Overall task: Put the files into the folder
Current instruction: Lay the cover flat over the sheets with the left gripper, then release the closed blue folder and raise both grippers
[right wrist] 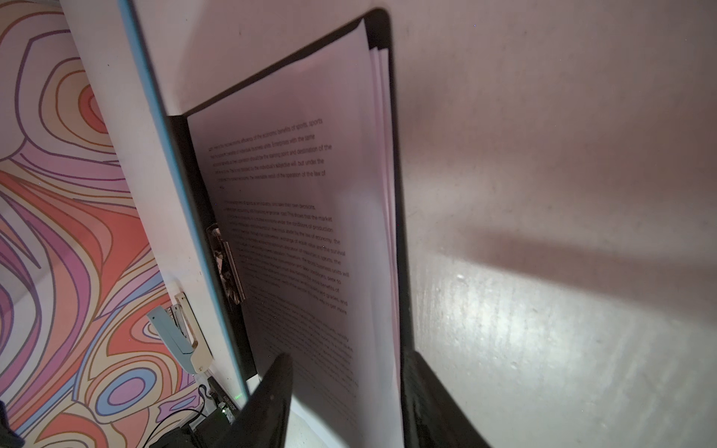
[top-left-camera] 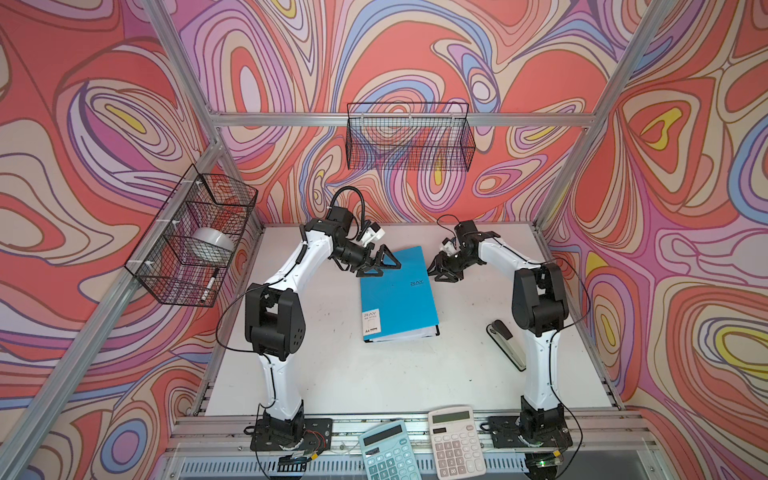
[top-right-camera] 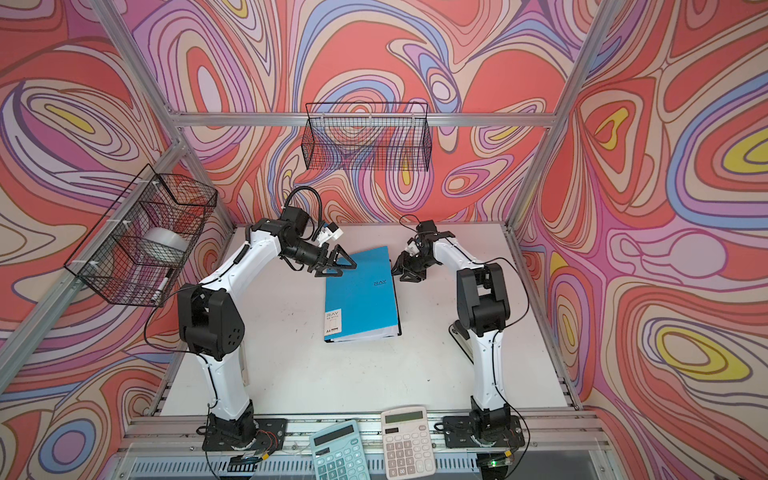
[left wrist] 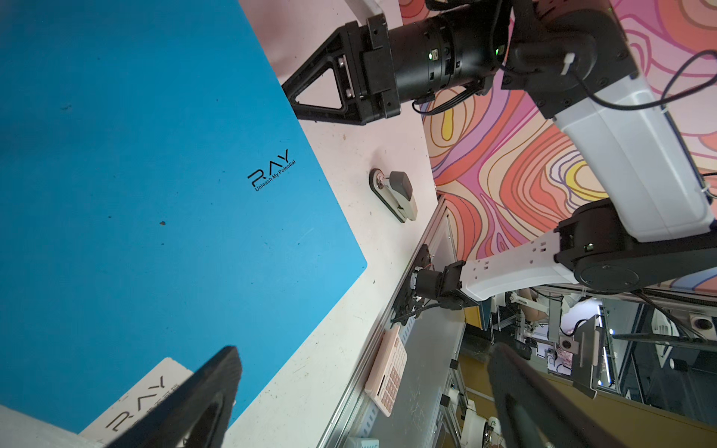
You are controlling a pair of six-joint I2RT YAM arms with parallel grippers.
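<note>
The blue folder [top-left-camera: 399,291] [top-right-camera: 361,291] [left wrist: 155,194] lies on the white table with its cover partly raised over the sheets. The files [right wrist: 295,232], white printed sheets, sit inside on the black lining by the metal clip [right wrist: 227,267]. Their edges peek out at the folder's front [top-left-camera: 399,334]. My left gripper [top-left-camera: 384,266] [top-right-camera: 338,268] [left wrist: 364,349] hovers open over the folder's far left corner, holding nothing. At the folder's far right edge, my right gripper [top-left-camera: 436,272] [top-right-camera: 401,272] [right wrist: 349,355] stands partly open. Its jaws straddle the sheets and bottom cover, with a gap beside the sheets.
A stapler [top-left-camera: 505,340] [left wrist: 399,194] [right wrist: 182,337] lies right of the folder by the right arm. Two calculators [top-left-camera: 384,453] [top-left-camera: 455,440] sit on the front rail. Wire baskets hang on the back wall [top-left-camera: 409,137] and the left wall [top-left-camera: 195,237], the left one holding a white bowl.
</note>
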